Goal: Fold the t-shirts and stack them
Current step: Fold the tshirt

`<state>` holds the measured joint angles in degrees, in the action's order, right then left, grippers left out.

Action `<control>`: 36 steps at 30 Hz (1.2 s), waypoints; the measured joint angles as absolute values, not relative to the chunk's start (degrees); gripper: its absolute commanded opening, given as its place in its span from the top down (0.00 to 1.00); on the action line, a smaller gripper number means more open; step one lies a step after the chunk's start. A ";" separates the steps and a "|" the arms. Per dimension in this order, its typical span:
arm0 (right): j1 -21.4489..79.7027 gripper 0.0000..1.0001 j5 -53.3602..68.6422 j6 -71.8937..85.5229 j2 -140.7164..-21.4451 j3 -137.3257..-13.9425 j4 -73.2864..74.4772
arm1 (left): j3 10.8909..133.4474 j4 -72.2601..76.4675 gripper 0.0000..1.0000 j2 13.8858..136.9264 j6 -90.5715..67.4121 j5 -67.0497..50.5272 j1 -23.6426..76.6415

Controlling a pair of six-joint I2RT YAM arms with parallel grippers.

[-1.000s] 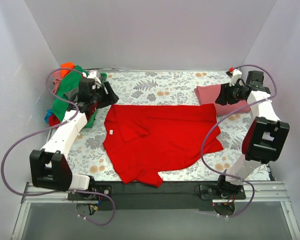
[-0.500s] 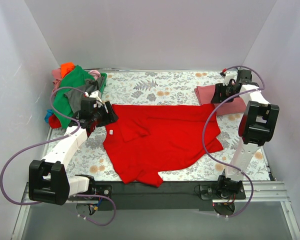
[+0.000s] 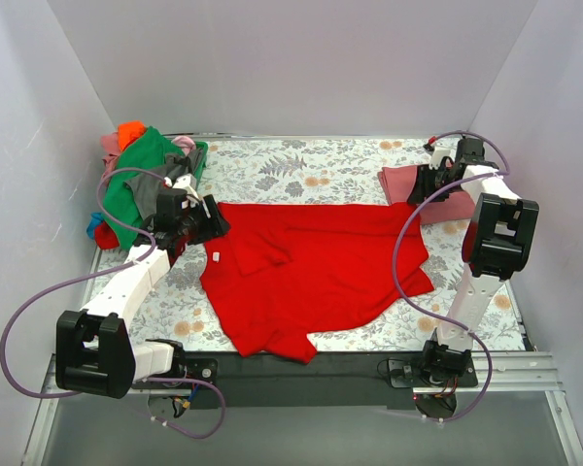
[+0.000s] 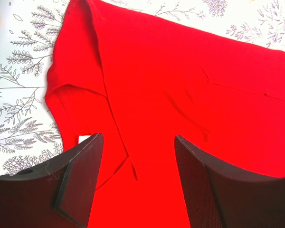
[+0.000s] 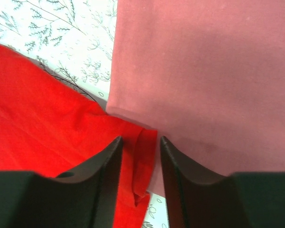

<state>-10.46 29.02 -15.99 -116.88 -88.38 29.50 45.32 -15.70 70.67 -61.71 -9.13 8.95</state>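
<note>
The rose-red shirt [image 5: 204, 71] runs off the right wrist view's top and right edges, and whether the right claw [image 5: 139, 141] actually pinches the red shirt [image 5: 47, 118] is indeterminate.

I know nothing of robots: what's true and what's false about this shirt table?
The bright red shirt lies spread across the table. True.
The left gripper is clamped on a green shirt. False: it hangs open above the red shirt.
The pile of other shirts sits at the right. False: far left.
The right gripper straddles a red cloth fold beside the rose shirt. True.
</note>
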 measured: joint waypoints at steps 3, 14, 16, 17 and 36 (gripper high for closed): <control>-10.41 0.61 29.61 -15.77 -116.88 -88.33 29.50 | 45.19 -15.40 0.40 70.67 -61.71 -9.10 8.95; -10.41 0.53 28.75 -15.29 -116.88 -88.27 29.52 | 44.60 -14.96 0.40 70.67 -61.71 -9.08 8.95; -10.41 0.53 28.38 -15.25 -116.88 -88.27 29.54 | 44.60 -14.96 0.40 70.67 -61.71 -9.08 8.95; -10.41 0.53 28.36 -15.22 -116.88 -88.23 29.52 | 44.60 -14.96 0.40 70.67 -61.71 -9.08 8.95; -10.41 0.89 30.22 -15.11 -115.42 -83.74 28.93 | 44.60 -14.94 0.40 70.74 -61.71 -9.08 8.95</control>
<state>-10.41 30.22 -15.11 -115.42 -83.74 28.93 44.60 -14.94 70.74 -61.71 -9.08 8.95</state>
